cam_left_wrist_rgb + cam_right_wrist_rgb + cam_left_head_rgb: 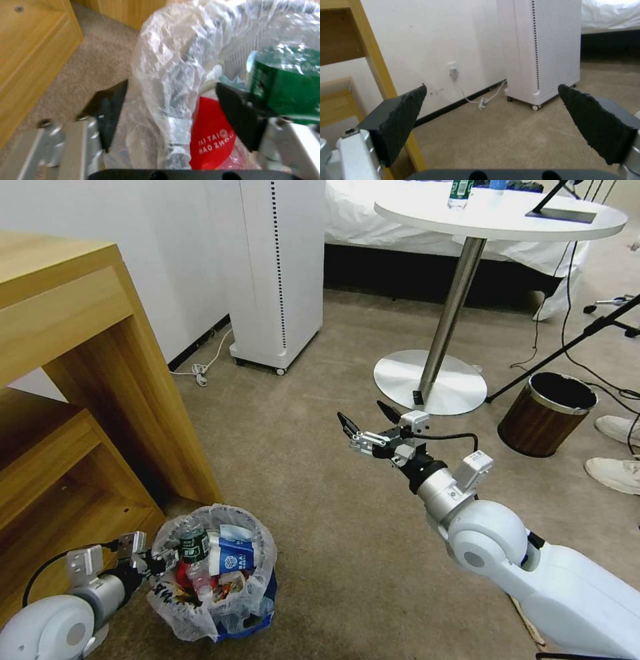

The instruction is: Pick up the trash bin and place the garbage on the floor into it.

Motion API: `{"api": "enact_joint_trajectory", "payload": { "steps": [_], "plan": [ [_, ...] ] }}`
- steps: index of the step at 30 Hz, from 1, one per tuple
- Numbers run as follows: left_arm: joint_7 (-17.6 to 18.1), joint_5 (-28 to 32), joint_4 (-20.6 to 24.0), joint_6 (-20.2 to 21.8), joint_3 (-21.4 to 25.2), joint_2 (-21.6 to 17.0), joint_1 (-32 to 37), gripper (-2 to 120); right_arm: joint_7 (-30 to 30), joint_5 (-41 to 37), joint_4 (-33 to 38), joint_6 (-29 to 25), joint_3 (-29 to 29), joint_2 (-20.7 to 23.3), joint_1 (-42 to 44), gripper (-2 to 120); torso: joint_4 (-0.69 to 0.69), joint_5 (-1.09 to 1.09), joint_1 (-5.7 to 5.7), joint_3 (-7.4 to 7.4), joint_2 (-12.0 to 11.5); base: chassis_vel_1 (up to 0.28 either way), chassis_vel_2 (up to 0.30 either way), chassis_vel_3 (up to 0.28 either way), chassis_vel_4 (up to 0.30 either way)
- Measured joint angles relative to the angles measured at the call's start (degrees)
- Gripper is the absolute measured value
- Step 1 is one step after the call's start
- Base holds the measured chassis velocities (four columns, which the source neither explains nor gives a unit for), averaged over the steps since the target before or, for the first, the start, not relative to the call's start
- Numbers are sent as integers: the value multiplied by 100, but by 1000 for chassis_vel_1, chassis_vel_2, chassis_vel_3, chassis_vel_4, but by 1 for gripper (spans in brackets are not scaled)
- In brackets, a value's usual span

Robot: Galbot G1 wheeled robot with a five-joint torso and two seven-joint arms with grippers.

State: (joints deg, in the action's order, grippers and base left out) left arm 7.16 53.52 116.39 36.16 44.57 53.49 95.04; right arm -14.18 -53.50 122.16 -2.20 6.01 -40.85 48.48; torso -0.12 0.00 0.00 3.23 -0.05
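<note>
The trash bin, lined with a crinkly white bag, stands on the carpet at the foot of the wooden desk. It holds garbage: a green-label bottle, a blue-white carton and a red wrapper. My left gripper is at the bin's left rim. In the left wrist view the left gripper is open, one finger outside the bag and one inside by the bottle. My right gripper hangs open and empty over bare carpet at mid-room, also open in its wrist view. A thin wooden stick lies by my right arm.
The wooden desk fills the left. A white tower unit stands at the wall with a cable beside it. Farther right are a round table's base, a brown wood-grain bin, a stand's leg and a person's shoes.
</note>
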Motion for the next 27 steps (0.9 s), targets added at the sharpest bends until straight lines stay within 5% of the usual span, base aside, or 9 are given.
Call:
{"api": "enact_joint_trajectory", "payload": {
  "steps": [8, 19, 27],
  "plan": [
    [-77, -583, 197, -271, 183, 144, 67, 99, 7, 66, -16, -29, -80, -80, 106, 100, 0, 0, 0, 0, 0, 0, 0, 0, 0],
    [-170, -1377, 310, -1090, 271, 544, -1, 100, 83, 184, -34, -168, -344, -194, 405, 100, 0, 0, 0, 0, 0, 0, 0, 0, 0],
    [-291, -2003, 783, -1659, 369, 974, 58, 100, 35, 576, -203, -588, -1486, -541, 976, 100, 0, 1, 0, 0, 0, 0, 0, 0, 0]
  ]
}}
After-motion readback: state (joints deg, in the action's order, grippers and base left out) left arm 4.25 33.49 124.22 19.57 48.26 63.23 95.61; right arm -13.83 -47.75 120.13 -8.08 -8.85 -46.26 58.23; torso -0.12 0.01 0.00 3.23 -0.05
